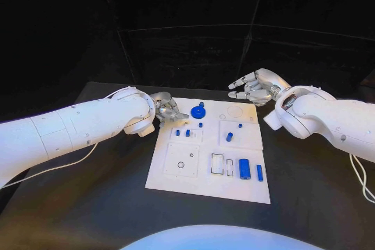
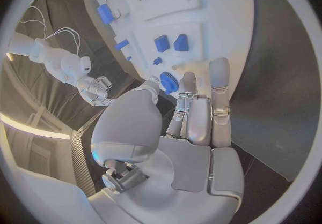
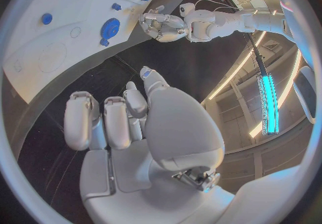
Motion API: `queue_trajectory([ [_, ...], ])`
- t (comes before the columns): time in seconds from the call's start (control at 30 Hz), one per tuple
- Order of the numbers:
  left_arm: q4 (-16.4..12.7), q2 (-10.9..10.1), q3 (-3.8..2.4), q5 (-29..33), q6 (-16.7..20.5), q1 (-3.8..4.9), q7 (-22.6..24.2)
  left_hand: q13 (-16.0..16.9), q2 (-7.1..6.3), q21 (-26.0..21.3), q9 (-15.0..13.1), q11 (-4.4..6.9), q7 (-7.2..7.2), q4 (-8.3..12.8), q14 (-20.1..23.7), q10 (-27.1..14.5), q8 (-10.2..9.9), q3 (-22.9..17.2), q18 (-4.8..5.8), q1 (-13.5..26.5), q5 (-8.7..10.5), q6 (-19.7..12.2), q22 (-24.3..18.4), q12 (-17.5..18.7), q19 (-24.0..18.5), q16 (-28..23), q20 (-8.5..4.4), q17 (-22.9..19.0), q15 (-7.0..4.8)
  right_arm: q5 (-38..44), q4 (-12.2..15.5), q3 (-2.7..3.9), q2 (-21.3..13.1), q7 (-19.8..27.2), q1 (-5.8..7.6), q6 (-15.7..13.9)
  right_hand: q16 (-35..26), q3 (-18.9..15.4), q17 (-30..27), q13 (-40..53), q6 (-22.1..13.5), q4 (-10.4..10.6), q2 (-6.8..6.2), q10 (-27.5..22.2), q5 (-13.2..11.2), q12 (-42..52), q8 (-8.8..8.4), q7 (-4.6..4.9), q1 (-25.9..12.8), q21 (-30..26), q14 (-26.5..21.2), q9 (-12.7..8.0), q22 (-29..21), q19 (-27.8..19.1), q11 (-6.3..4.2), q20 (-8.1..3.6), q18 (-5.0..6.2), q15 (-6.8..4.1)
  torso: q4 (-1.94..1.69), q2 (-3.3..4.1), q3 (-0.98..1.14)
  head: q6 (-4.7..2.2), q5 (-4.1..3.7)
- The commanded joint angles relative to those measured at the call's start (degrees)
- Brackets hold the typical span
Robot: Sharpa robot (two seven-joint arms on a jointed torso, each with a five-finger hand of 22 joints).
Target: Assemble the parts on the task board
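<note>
The white task board (image 1: 234,187) lies in the middle of the table. A blue gear (image 1: 198,112) stands near its far edge, with small blue pegs (image 1: 187,133) and a short blue pin (image 1: 229,136) further in. A large blue cylinder (image 1: 244,168) and a thin blue bar (image 1: 259,172) lie near the front right. My left hand (image 1: 166,110) hovers at the board's far-left corner, fingers extended and holding nothing; in the left wrist view its fingertips (image 2: 218,68) reach beside the gear (image 2: 168,81). My right hand (image 1: 254,88) hangs beyond the far right corner, fingers loosely apart and holding nothing.
The black table (image 1: 102,206) surrounds the board. A white cable (image 1: 63,166) trails under the left arm, and another cable (image 1: 361,177) hangs by the right arm. In the right wrist view the left hand (image 3: 161,24) shows beside the gear (image 3: 109,27).
</note>
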State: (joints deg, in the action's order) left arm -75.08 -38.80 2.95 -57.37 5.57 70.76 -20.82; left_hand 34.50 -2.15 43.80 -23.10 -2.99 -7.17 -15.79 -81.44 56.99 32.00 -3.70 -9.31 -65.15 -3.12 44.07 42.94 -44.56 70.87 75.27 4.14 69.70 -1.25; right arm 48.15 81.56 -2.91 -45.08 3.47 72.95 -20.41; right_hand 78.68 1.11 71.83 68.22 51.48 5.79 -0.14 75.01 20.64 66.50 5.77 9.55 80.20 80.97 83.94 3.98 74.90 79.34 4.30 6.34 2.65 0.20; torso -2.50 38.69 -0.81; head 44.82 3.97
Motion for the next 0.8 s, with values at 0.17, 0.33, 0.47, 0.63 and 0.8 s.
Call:
queue_trajectory([
  [0.17, 0.6, 1.1, 0.47, 6.1, 8.4, 0.20, 22.2, -5.4, 0.38, -6.9, 2.9, -1.96, -1.87, 7.5, 9.3, -7.1, -1.3, -2.8, -0.93, -14.0, 0.04, -1.9, -4.8, 5.6, -4.2, -11.2, 1.99, -13.7, 1.74, -0.2, -0.1, 0.03, 0.2, 0.5, 0.12, 0.8, -0.2, 0.3, -0.1, 0.0, -0.2, 0.2, -0.07, -0.3, 0.3, -0.4, 0.21, 0.01, -0.7, -0.2, 2.2, 0.0, 0.1, -0.4, -0.01, -0.16, 1.11, -0.32, 0.06, 0.07, 0.03, -0.25, -0.19],
  [0.33, 0.8, 2.7, 2.17, -3.1, 8.5, 0.20, 26.9, -12.0, -1.04, -10.1, 7.2, -2.26, -2.00, 9.8, 12.7, -7.0, -4.5, -4.7, -1.32, -17.1, 0.16, 1.2, -7.3, 11.4, -4.2, -17.3, 2.52, -21.6, 2.34, -0.2, -0.1, 0.03, 0.4, 0.5, 0.12, 0.8, -0.3, 0.3, -0.1, -0.1, -0.3, 0.3, -0.06, -0.3, 0.4, -0.4, 0.21, 0.01, -0.8, -0.2, 2.2, 0.0, 0.1, -0.4, -0.01, -0.15, 1.11, -0.32, 0.06, 0.14, -0.07, -0.44, -0.52],
  [0.47, 1.9, 4.4, 3.54, -9.2, 8.7, 0.19, 27.5, -17.8, -2.45, -10.8, 11.8, -2.52, -1.87, 10.8, 9.3, -6.4, -9.0, -5.3, -1.12, -16.8, -0.02, 4.3, -8.5, 15.6, -1.3, -14.0, 2.57, -20.0, 2.13, -0.2, -0.2, 0.03, 0.5, 0.5, 0.12, 0.9, -0.3, 0.3, -0.1, -0.1, -0.3, 0.3, -0.06, -0.3, 0.4, -0.4, 0.21, 0.01, -0.8, -0.2, 2.2, 0.0, 0.1, -0.4, -0.01, -0.15, 1.11, -0.32, 0.09, 0.06, 0.03, -0.48, -0.45],
  [0.63, 3.7, 6.2, 4.52, -14.4, 7.8, 0.16, 25.6, -21.5, -3.30, -8.5, 14.8, -2.58, -1.74, 11.6, 1.1, -6.9, -12.6, -4.6, -1.13, -16.0, 0.11, 5.3, -7.8, 18.1, 4.0, -3.1, 2.13, -8.3, 1.82, -0.2, -0.1, 0.02, 0.6, 0.6, 0.12, 0.8, -0.3, 0.3, -0.1, 0.0, -0.3, 0.2, -0.04, -0.3, 0.4, -0.4, 0.21, 0.01, -0.7, -0.2, 2.2, 0.0, 0.1, -0.4, -0.01, -0.15, 1.11, -0.32, 0.15, 0.13, -0.01, -0.64, -0.66],
  [0.8, 5.4, 7.9, 4.81, -18.9, 7.1, 0.16, 22.5, -23.9, -2.62, -3.0, 16.5, -2.31, -1.57, 13.0, -2.4, -5.9, -14.7, -5.1, -0.46, -17.2, 0.03, 6.4, -3.2, 19.0, 7.9, 2.1, 1.57, -2.2, 1.48, -0.2, -0.1, 0.02, 0.6, 0.7, 0.12, 0.7, -0.3, 0.3, -0.1, 0.0, -0.3, 0.2, -0.04, -0.3, 0.4, -0.4, 0.21, 0.01, -0.7, -0.2, 2.2, 0.0, 0.1, -0.4, -0.01, -0.15, 1.11, -0.32, 0.06, 0.04, -0.01, -0.67, -0.82],
])
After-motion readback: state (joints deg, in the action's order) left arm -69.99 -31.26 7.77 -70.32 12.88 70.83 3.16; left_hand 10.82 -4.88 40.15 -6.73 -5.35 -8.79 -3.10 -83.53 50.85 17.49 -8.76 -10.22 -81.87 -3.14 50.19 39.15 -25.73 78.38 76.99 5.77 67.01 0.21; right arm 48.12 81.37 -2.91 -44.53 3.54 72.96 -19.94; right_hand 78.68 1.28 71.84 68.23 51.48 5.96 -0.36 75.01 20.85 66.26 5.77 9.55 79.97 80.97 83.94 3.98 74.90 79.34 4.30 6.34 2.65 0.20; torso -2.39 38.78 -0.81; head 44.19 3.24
